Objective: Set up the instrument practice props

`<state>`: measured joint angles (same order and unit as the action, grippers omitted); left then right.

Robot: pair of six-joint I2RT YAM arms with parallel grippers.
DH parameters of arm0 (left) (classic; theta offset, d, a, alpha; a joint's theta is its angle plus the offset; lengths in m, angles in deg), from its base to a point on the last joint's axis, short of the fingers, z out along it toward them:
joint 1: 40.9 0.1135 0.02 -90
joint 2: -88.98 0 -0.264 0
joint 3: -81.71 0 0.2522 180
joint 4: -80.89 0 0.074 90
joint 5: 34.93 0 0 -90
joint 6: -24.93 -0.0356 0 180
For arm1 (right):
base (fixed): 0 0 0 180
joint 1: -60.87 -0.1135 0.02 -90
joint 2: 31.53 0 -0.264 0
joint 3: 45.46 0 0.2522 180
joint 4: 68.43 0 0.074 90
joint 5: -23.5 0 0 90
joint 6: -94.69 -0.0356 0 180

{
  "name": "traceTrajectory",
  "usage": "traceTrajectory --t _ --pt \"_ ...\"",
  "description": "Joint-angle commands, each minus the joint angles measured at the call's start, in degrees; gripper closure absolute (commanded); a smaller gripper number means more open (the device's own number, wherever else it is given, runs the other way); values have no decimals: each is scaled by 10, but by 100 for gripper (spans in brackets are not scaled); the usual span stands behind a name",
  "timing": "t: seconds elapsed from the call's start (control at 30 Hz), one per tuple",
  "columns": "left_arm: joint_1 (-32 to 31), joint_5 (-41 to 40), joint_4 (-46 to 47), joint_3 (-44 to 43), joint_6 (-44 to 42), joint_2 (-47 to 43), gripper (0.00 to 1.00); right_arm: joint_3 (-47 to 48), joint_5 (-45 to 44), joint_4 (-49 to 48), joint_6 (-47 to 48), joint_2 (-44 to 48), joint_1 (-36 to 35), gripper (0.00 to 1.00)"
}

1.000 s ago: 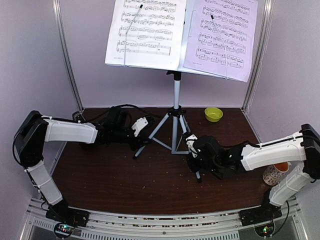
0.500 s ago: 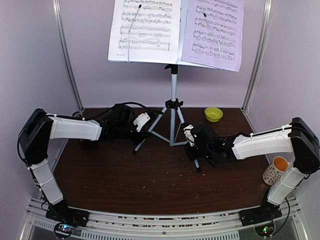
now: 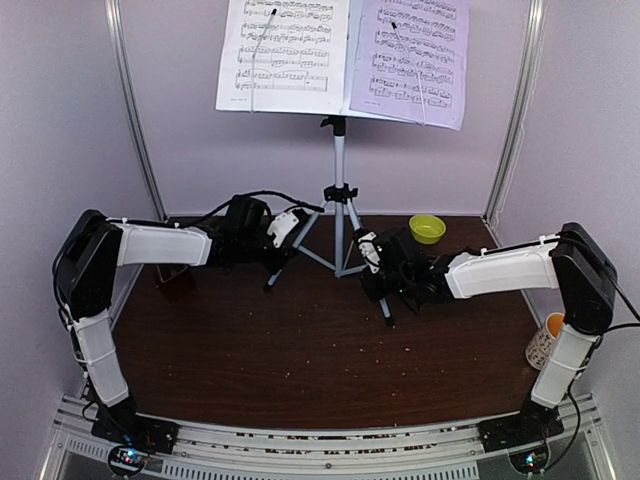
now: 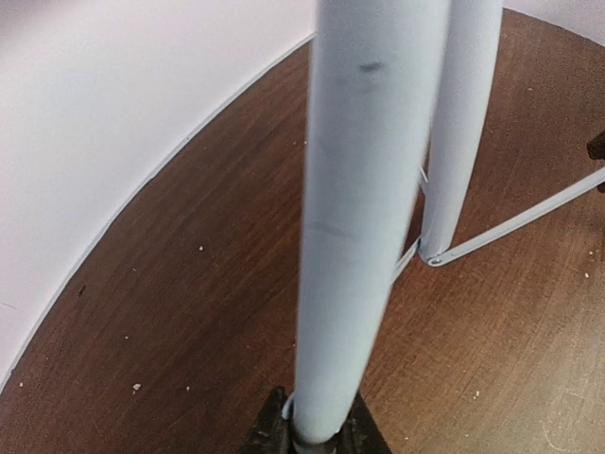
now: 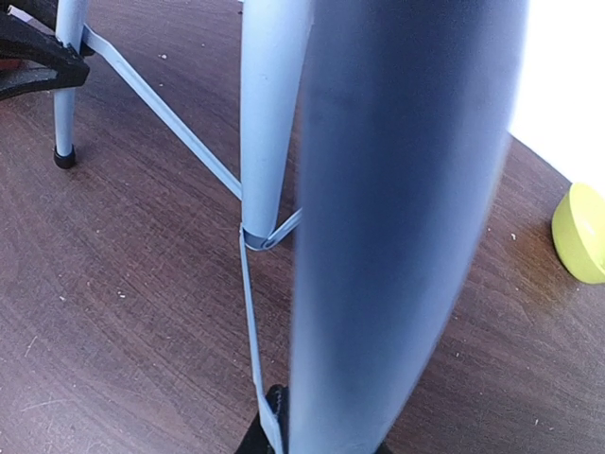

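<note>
White sheet [image 3: 283, 48], lavender sheet [image 3: 410, 58] (print unreadably small) on stand [image 3: 337, 160]

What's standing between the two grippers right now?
The music stand, its centre pole standing between them in the top view; left gripper and right gripper each clamp one of its legs.
</note>
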<state>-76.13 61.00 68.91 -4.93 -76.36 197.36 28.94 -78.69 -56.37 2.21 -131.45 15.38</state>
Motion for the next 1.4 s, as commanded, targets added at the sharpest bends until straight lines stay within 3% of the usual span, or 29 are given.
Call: traceTrajectory --t 0.0,0.1,0.27,0.37,0.4,0.47,0.77,0.9,1.03,1.23,1.37 --pt "17 -25 55 -22 6 -21 78 27 -33 -47 41 18 3 98" --pt "17 -20 62 0 17 -46 60 23 -17 -47 43 30 2 83" --pt "17 -42 70 43 64 -97 30 7 -13 -55 45 59 -9 39" --pt "20 -78 66 72 109 -144 15 -4 -18 -59 46 83 -16 20" --pt "22 -103 60 80 126 -161 5 -8 -22 -62 46 91 -17 13" --pt "30 -150 15 78 166 -189 2 -13 -29 -61 46 108 -19 2" --pt "141 -324 -228 42 408 -291 2 -47 -73 -75 28 169 -21 0" --pt "158 -418 -306 24 445 -305 2 -61 -94 -81 24 184 -21 0" --pt "200 -452 -410 -20 498 -274 2 -69 -115 -80 19 197 -21 0" --pt "231 -438 -413 -30 494 -235 2 -70 -171 -74 10 212 -20 0" --pt "232 -422 -367 -24 472 -211 3 -79 -206 -93 -12 221 -20 0"
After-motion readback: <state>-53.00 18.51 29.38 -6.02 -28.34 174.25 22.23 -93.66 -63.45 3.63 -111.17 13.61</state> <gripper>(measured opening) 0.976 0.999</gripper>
